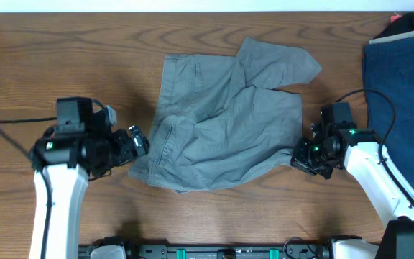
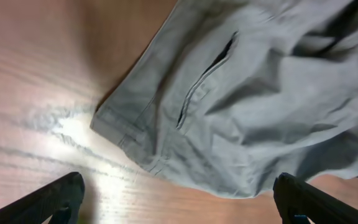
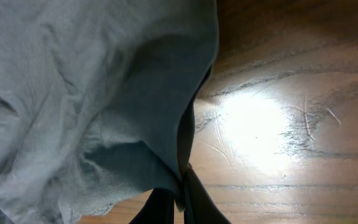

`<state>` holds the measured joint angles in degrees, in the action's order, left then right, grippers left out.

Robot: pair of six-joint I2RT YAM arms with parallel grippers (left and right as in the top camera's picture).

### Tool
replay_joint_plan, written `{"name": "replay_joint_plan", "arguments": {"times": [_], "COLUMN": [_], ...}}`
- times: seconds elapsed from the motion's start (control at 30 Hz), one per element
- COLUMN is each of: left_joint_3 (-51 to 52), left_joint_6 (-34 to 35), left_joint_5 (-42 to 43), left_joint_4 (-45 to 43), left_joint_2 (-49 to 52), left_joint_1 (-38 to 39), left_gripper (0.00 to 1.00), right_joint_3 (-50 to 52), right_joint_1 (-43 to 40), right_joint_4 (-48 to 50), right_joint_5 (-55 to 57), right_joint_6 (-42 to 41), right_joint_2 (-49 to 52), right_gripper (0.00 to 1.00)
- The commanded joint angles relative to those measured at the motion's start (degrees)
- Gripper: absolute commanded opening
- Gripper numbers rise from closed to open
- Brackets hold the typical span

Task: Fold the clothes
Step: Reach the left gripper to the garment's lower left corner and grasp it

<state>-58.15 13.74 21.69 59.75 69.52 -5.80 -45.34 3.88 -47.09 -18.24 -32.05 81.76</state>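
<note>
Grey shorts (image 1: 221, 122) lie rumpled on the table (image 1: 63, 57); right fingers (image 3: 201, 208) clamp their edge, left fingers (image 2: 51, 199) stand wide beside a corner. Seize it squarely, then lift both evenly.

You are at a robot test bench, more lab than home: a wood-grain surface (image 1: 63, 43), a left arm (image 1: 60, 194) and a right arm (image 1: 369, 169) in white and black rising from a black rail (image 1: 214, 252) at its near edge, a loose cable (image 1: 20, 121), and grey shorts (image 1: 221, 122) spread mid-surface.
</note>
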Motion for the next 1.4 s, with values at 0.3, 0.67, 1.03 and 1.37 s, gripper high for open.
{"name": "replay_joint_plan", "arguments": {"times": [0.3, 0.67, 1.03, 1.37], "left_joint_3": [1.2, 10.8, 16.3, 17.0], "left_joint_6": [27.2, 31.4, 37.9, 37.8], "left_joint_5": [-14.9, -8.8, -2.6, -1.6], "left_joint_4": [6.5, -3.4, -11.3, -16.4], "left_joint_2": [10.8, 13.9, 18.5, 21.6], "left_joint_1": [-0.2, -0.2, -0.2, -0.2], "left_gripper": [0.66, 0.99, 0.99, 0.70], "right_joint_3": [-0.8, -0.8, -0.8, -0.8], "right_joint_1": [0.3, 0.3, 0.3, 0.3], "right_joint_4": [0.1, 0.7, 0.3, -0.1], "right_joint_5": [0.1, 0.2, 0.2, 0.2], "right_joint_6": [0.0, 0.0, 0.8, 1.5], "right_joint_2": [-0.8, -0.8, -0.8, -0.8], "right_gripper": [0.06, 0.06, 0.07, 0.06]}}
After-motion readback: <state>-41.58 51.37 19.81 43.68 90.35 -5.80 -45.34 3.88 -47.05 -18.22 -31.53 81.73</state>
